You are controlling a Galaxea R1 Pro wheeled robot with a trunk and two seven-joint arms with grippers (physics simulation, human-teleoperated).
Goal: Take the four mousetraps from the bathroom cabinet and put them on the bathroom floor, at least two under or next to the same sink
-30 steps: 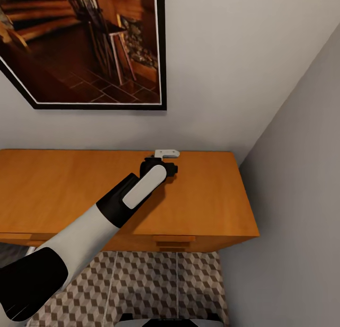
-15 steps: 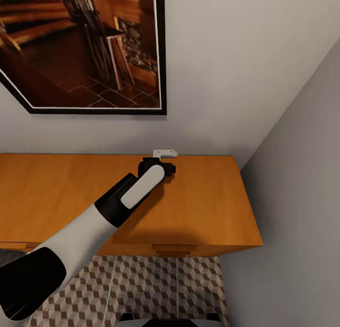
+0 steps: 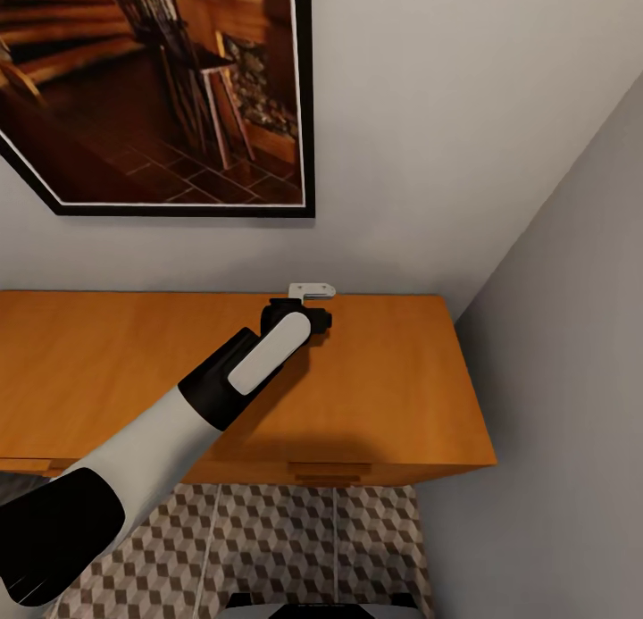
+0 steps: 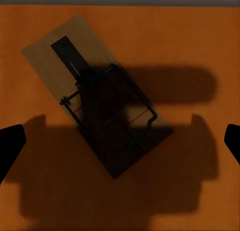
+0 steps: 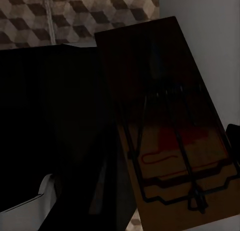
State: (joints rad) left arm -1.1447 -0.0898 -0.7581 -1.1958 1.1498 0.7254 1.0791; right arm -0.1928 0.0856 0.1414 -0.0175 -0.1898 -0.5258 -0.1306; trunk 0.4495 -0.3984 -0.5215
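A tan mousetrap [image 4: 75,56] with a black wire spring lies flat and askew on the orange-brown cabinet [image 3: 393,396] top. My left gripper [image 4: 120,143] hovers straight above it, open, its dark fingertips [image 4: 10,146] wide apart on either side and its shadow falling across the trap. In the head view the left gripper [image 3: 302,318] points down near the cabinet's back edge and covers the trap. Another mousetrap [image 5: 175,141] hangs close before the right wrist camera, over the cube-patterned bathroom floor [image 5: 75,16]; my right gripper [image 5: 200,141] looks shut on it.
A framed picture [image 3: 161,92] hangs on the wall behind the cabinet. A grey side wall [image 3: 572,378] stands close on the right. Patterned floor tiles [image 3: 268,539] lie between the cabinet front and my base [image 3: 317,606].
The whole head view shifted slightly a second ago, so the camera moved. The left arm stays over the same spot on the cabinet top.
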